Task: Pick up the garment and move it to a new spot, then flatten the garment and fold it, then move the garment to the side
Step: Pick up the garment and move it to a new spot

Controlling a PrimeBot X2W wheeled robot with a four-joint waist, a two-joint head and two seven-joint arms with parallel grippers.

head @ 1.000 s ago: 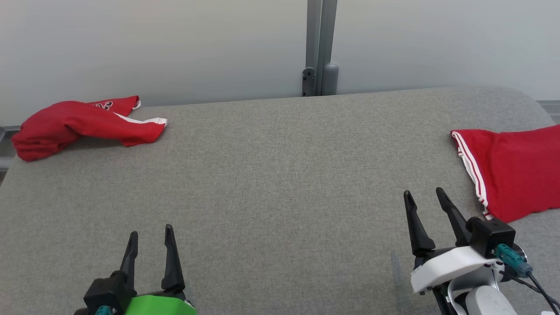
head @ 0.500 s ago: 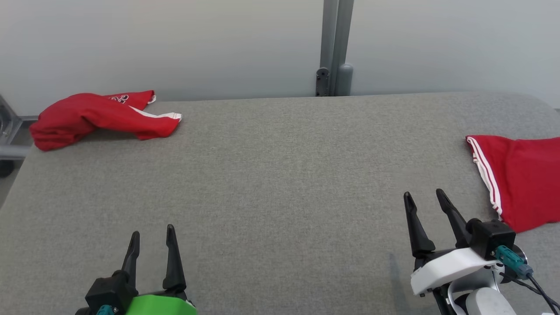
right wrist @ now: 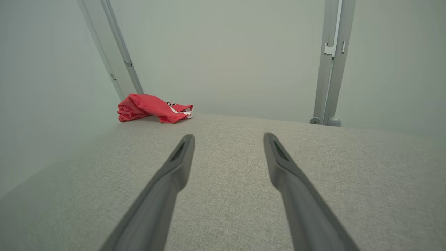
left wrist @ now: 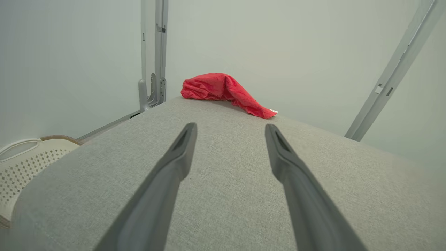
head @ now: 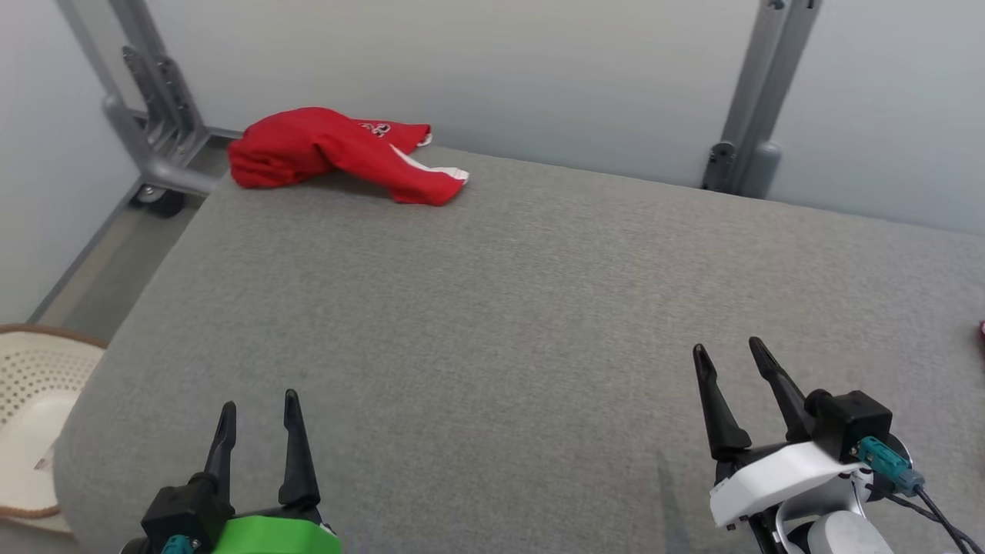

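View: your head camera has swung left over the last second; the whole picture shifted, so nothing on the table itself moved
Meaning: you now face the crumpled red garment (head: 338, 150), so I judge the pick-up is next and not yet begun
Garment: upper left of the head view, bunched at the far left corner of the grey table (head: 492, 308), white trim showing
Left gripper (head: 259, 400): lower left of the frame, fingers spread wide, holding nothing, well apart from the garment
Right gripper (head: 727, 345): lower right, equally wide and empty, farther off
Reach: in the left wrist view the garment lies ahead, beyond the fingertips; expect a long forward reach
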